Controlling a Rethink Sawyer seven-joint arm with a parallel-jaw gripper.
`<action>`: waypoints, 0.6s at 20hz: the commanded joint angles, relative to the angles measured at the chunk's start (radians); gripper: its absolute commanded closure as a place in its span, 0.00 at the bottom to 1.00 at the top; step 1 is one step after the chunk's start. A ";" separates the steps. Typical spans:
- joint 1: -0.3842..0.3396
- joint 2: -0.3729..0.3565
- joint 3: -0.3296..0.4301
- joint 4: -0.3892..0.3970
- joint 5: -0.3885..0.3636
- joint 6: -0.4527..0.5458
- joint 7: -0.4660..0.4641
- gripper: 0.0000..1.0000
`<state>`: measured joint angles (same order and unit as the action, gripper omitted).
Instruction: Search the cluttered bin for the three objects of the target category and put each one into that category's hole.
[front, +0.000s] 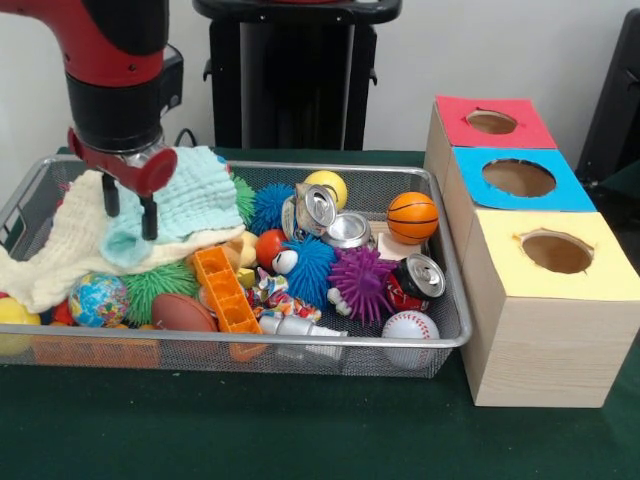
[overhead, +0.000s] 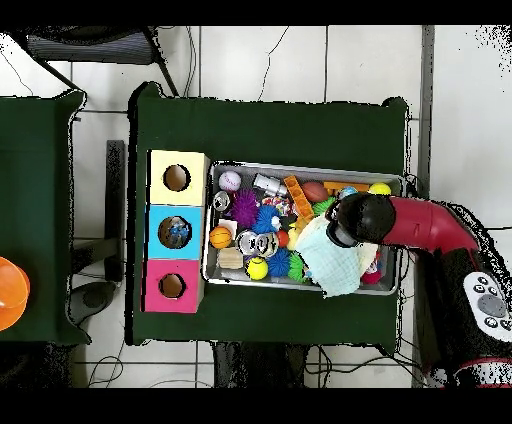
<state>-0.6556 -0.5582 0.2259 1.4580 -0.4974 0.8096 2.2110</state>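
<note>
Front view: one gripper (front: 128, 207) over one wire-mesh bin (front: 455, 300), three wooden boxes to the right.

Gripper hangs at the bin's left end, two black fingers (front: 149, 216) pointing down, fully open, nothing between them; they show against a pale green cloth (front: 195, 200), contact cannot be told. A cream cloth (front: 60, 255) lies beside it. Left to right in the bin: one globe ball (front: 98, 299), one brown football (front: 182, 313), one orange block tray (front: 224, 289), two blue spiky balls (front: 308, 268), two yellow balls (one at the far left end), three cans (front: 418, 278), one purple spiky ball (front: 362, 280), one mini basketball (front: 412, 216), one baseball (front: 409, 325). No writing readable on the cans. Beside the bin's right rim: red-topped box (front: 495, 122), blue-topped box (front: 520, 179), yellow-topped box (front: 555, 252), one round hole each.
</note>
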 joint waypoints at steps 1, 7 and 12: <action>-0.007 -0.026 0.003 -0.046 -0.087 0.142 -0.274 0.00; -0.045 0.137 0.029 -0.012 -0.103 0.017 -0.185 0.00; -0.086 0.192 0.049 0.022 -0.092 -0.050 -0.176 0.00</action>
<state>-0.6953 -0.4932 0.2240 1.4418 -0.5284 0.8479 2.2110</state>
